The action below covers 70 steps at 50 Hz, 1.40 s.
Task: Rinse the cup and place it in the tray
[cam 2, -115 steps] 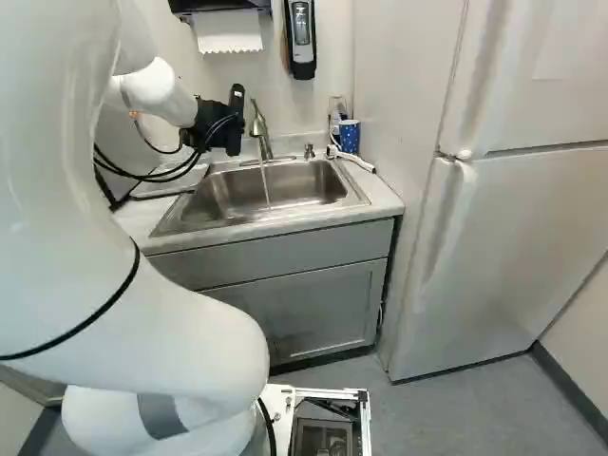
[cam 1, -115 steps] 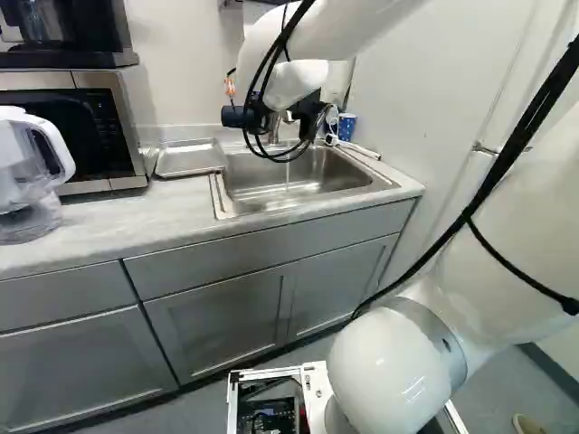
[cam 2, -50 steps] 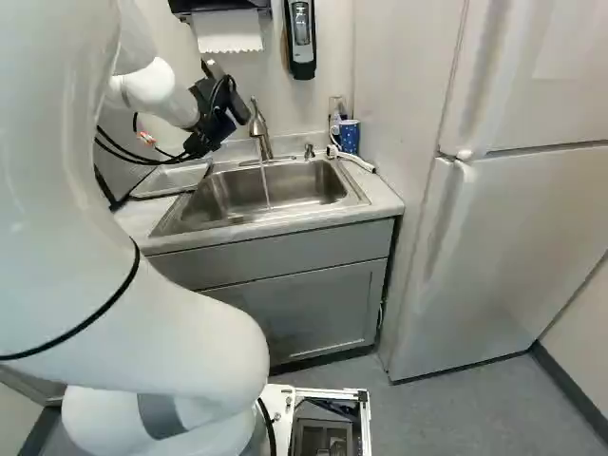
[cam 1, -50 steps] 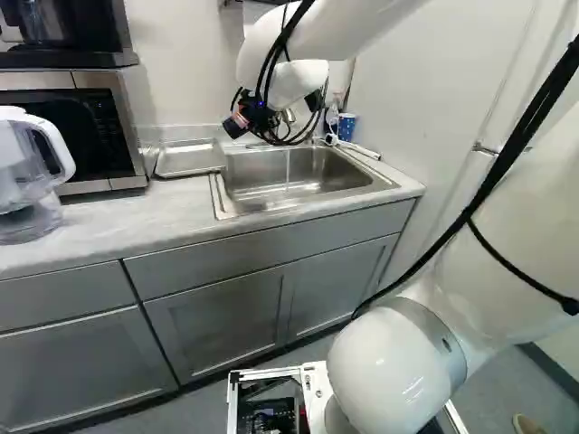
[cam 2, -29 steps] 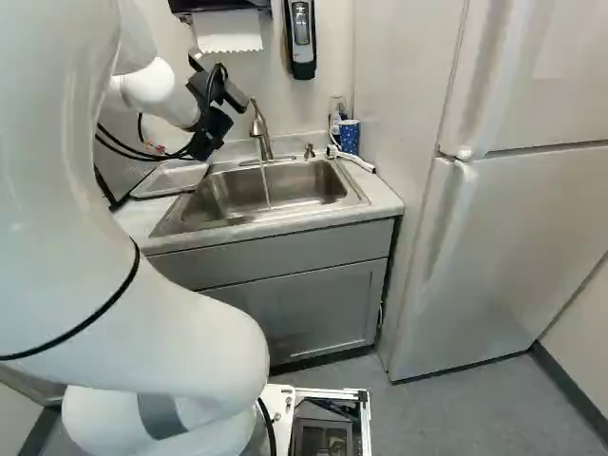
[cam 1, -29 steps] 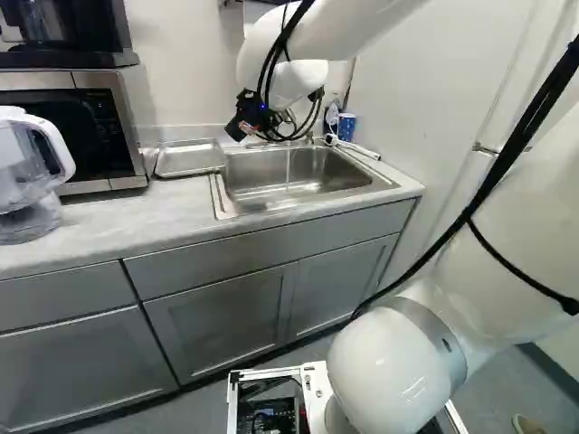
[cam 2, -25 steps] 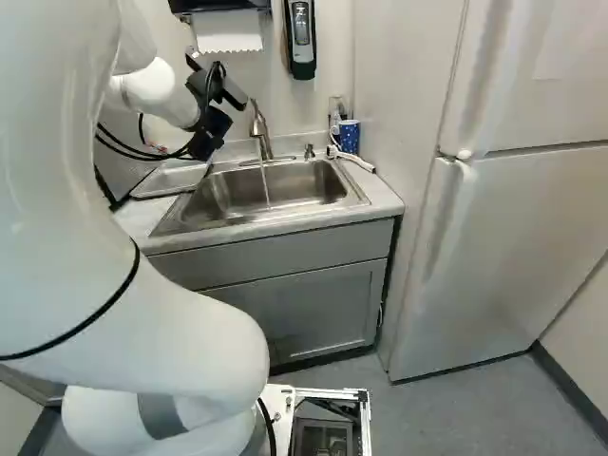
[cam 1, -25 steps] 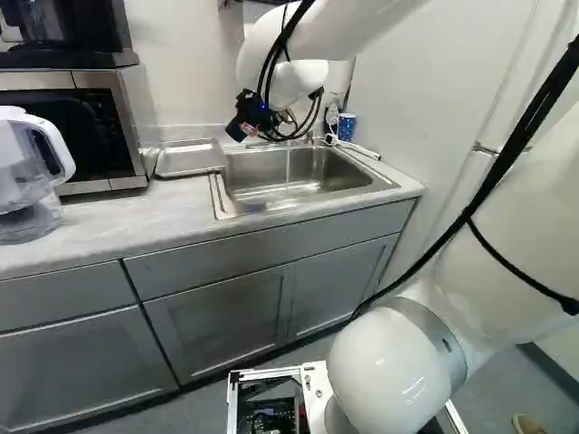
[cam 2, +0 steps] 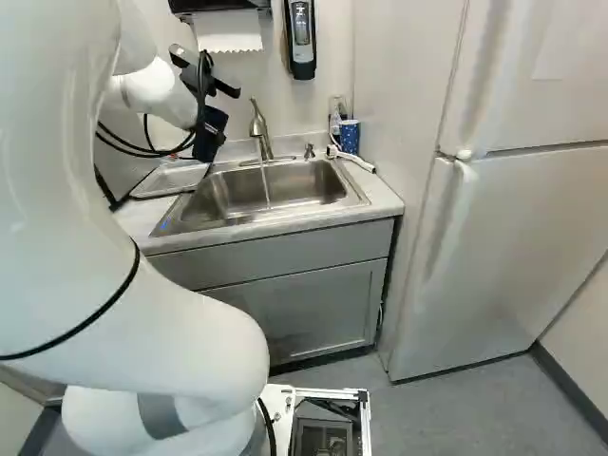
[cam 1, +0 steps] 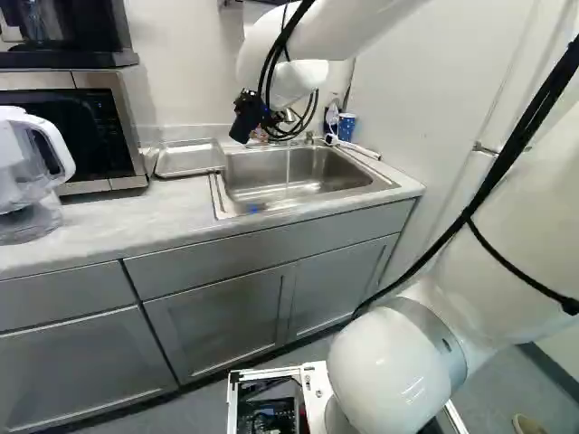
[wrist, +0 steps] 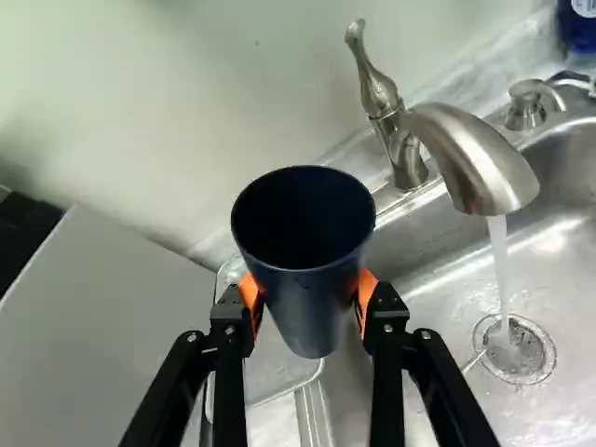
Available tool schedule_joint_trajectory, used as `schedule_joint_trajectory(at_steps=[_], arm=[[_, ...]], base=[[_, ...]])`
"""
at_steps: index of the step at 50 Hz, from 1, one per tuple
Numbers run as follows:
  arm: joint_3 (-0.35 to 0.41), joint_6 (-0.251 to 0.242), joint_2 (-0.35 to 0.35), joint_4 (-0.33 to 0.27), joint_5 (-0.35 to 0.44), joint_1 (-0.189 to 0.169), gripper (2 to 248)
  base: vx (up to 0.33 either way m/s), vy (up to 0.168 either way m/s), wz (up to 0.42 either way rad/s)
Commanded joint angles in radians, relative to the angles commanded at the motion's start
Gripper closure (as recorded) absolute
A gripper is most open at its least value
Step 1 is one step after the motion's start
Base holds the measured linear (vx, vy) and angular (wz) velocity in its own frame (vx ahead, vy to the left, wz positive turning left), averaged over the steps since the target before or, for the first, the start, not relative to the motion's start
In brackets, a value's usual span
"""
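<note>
We're pinching the cup point(wrist: 307, 279) from both sides in the gripper point(wrist: 307, 292), holding it clear of the running water point(wrist: 498, 261) beside the gripper; probably rinsed, so we're lining up for the tray point(wrist: 272, 372) beyond the fingertips.

satin metal faucet point(wrist: 470, 160), smooth matt cup point(wrist: 312, 303), shiny metal sink point(wrist: 577, 289)
</note>
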Motion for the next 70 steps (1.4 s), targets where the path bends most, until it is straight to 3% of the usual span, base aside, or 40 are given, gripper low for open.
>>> schedule_joint_trajectory(at_steps=[45, 59, 70], arm=[[0.0, -0.473, 0.0, 0.0, 0.0, 0.0, 131], [-0.001, -0.473, -0.001, 0.0, 0.0, 0.001, 131], [-0.028, -0.473, -0.029, 0.0, 0.014, 0.024, 131]], base=[[0.0, 0.0, 0.0], [0.0, 0.0, 0.0], [0.0, 0.0, 0.0]])
